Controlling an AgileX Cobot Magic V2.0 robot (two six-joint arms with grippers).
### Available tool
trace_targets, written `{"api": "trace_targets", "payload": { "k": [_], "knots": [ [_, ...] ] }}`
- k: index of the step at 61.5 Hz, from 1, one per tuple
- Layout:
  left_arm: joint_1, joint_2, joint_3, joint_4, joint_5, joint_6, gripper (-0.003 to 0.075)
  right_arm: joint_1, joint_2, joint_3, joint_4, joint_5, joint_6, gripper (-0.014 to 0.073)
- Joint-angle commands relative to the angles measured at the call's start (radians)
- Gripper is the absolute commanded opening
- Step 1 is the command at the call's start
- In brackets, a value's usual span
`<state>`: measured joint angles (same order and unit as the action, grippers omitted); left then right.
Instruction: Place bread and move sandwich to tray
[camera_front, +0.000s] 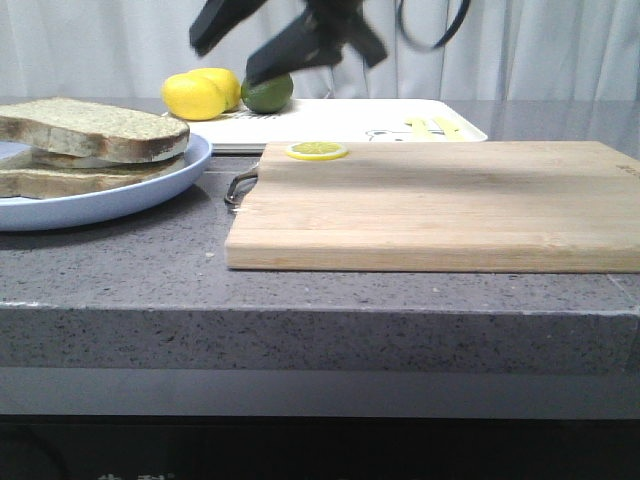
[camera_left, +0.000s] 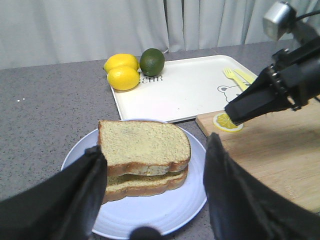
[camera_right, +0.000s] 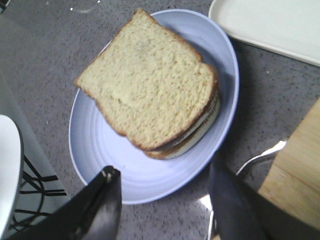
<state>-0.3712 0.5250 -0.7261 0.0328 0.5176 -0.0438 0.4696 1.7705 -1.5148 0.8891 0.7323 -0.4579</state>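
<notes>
The tray (camera_left: 185, 90) lies at the counter's far edge, beside the cutting board (camera_front: 440, 205). On the blue plate (camera_right: 105, 170) at the counter's left edge, the bread (camera_left: 142, 145) already tops the sandwich (camera_right: 150, 82). Both the left gripper (camera_left: 155, 197) and the right gripper (camera_right: 162, 202) hang wide open and empty. The soft, light stack likely shears, so it is best gripped gently across the crusts.

Black left gripper (camera_left: 152, 195): jaws spread wide, nothing between them. Black right gripper (camera_right: 162, 205): jaws likewise parted and empty, arm raised and angled downward in front view.
</notes>
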Motion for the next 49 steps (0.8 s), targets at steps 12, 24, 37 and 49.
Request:
{"api": "trace_targets", "payload": {
  "k": [12, 24, 37, 49],
  "knots": [
    [-0.008, 0.012, -0.026, -0.005, -0.071, -0.001, 0.0417, -0.006, -0.269, -0.024, -0.372, 0.116, 0.176, 0.0416],
    [-0.008, 0.012, -0.026, -0.005, -0.071, -0.001, 0.0417, -0.005, -0.469, 0.115, -0.515, 0.108, 0.214, 0.0416],
    [-0.008, 0.012, -0.026, -0.005, -0.061, -0.001, 0.0417, -0.005, -0.642, 0.276, -0.576, 0.054, 0.214, 0.0416],
    [-0.008, 0.012, -0.026, -0.005, -0.045, -0.001, 0.0417, -0.005, -0.76, 0.388, -0.61, 0.008, 0.214, 0.0416]
  ]
}}
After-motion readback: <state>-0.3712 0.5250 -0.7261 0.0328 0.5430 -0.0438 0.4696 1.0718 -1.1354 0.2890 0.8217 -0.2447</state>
